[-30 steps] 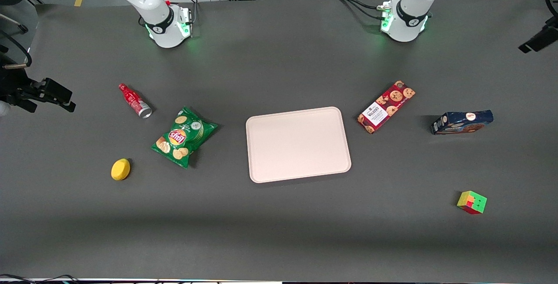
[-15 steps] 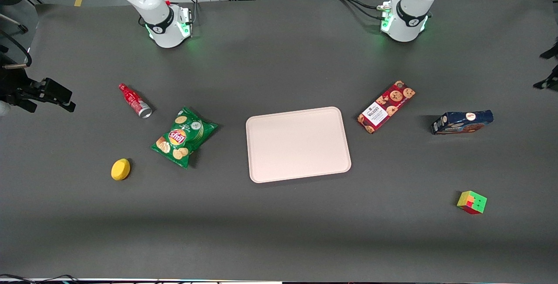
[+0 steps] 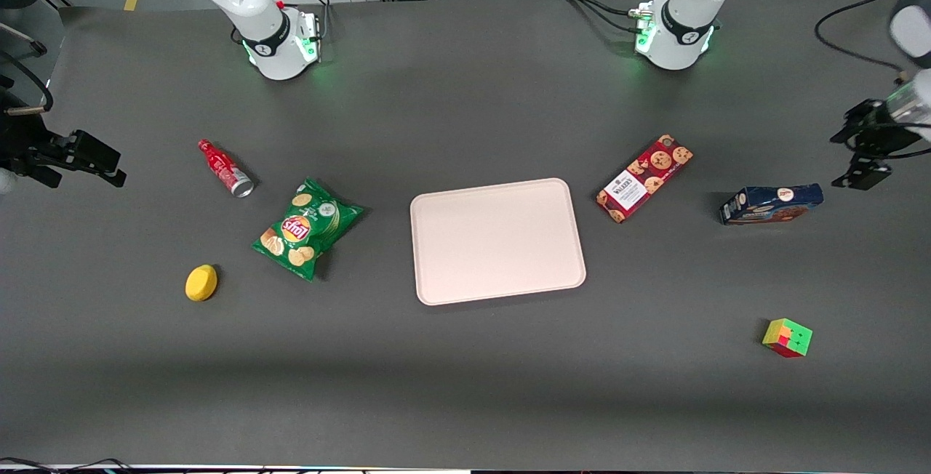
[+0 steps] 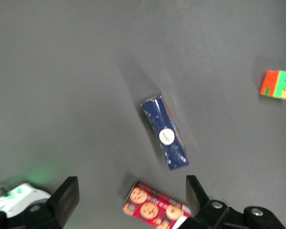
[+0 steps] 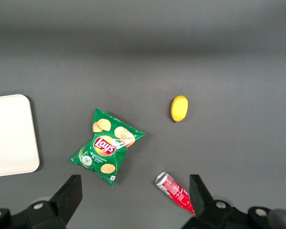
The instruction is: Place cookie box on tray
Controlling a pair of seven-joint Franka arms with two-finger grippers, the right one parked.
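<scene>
The long dark navy-blue cookie box, printed with brown cookie pictures and a small round white-orange logo, is seen lying on its long side on the dark grey table, toward the working arm's end. It is well apart from the large flat pale pinkish-cream tray, which sits near the table's middle with nothing on it. Between the two lies a red carton with cookie pictures and a white label, set at a slant, just beside the tray's corner and apart from the cookie box.

The left arm's gripper is held above the table at the working arm's end, near the cookie box but higher and farther from the front camera; no contact with the box is seen. In the left wrist view the two black fingers are spread wide with nothing between them, and the cookie box is seen below them on the bare table.

A multicoloured puzzle cube rests nearer the front camera than the cookie box. Toward the parked arm's end, a green crisp bag, a red drink can on its side and a yellow lemon-like object are noted.
</scene>
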